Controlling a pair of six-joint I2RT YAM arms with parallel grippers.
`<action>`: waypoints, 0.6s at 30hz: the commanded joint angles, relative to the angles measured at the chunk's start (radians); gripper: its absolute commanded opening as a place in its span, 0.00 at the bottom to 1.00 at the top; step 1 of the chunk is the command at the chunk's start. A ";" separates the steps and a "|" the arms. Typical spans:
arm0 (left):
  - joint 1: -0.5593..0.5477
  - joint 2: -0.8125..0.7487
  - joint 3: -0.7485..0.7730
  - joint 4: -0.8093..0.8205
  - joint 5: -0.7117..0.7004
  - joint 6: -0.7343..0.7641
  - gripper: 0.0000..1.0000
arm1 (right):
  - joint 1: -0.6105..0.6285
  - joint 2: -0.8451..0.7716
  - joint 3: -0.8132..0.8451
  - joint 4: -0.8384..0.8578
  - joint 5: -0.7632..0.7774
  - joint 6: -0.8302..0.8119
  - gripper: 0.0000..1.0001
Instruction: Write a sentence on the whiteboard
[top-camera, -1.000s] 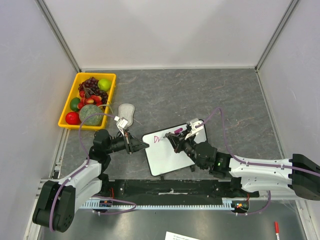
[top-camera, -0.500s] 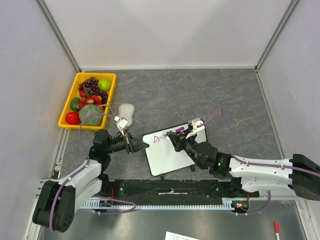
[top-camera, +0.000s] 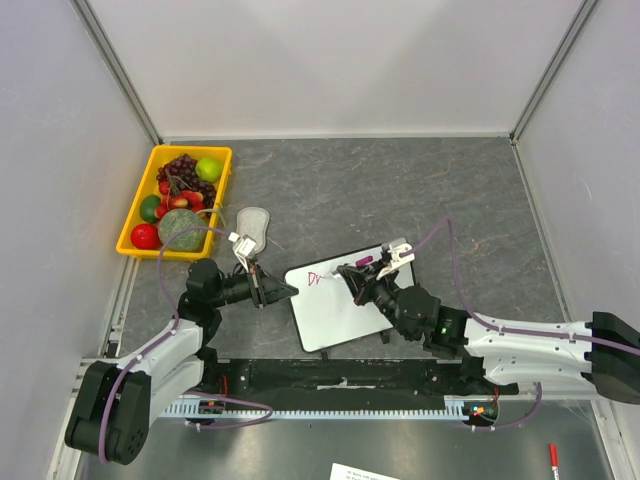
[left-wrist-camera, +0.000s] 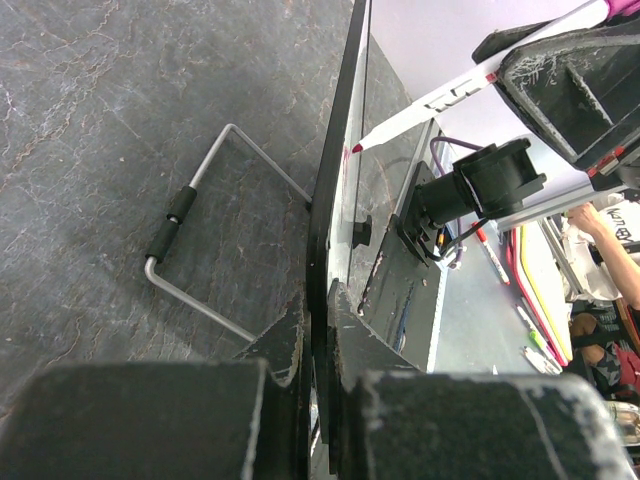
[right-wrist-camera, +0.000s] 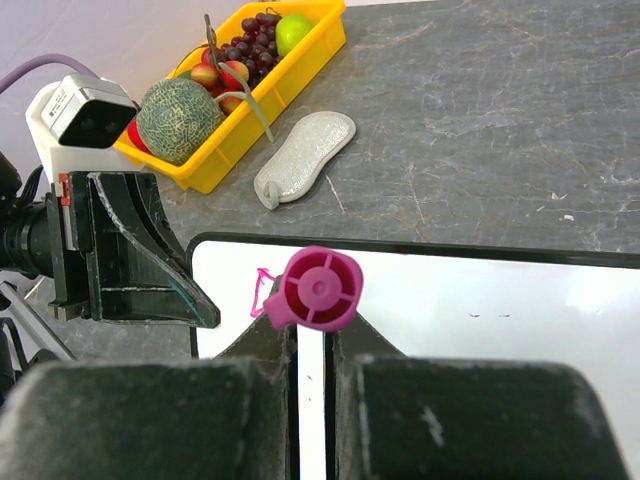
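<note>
Though still short, sentence (top-camera: 318, 279) longer.

Stone-grey table (top-camera: 400, 190): tray (top-camera: 137, 197), eraser pad (top-camera: 253, 222), whiteboard (top-camera: 335, 320)

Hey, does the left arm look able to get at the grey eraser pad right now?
Probably not right away. The grey eraser pad lies close by its wrist with nothing in between, but the left gripper is shut on the edge of the whiteboard and would have to let go first.

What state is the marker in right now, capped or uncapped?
Uncapped. In the left wrist view the marker shows a bare magenta tip right at the whiteboard.
</note>
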 joint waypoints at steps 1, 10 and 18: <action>-0.002 -0.008 -0.010 0.033 0.006 0.059 0.02 | -0.005 -0.066 -0.008 -0.002 0.024 0.006 0.00; -0.002 -0.008 -0.010 0.032 0.006 0.059 0.02 | -0.005 -0.060 0.015 -0.013 0.021 -0.020 0.00; -0.002 -0.006 -0.010 0.032 0.004 0.059 0.02 | -0.005 0.000 0.027 0.025 -0.014 -0.009 0.00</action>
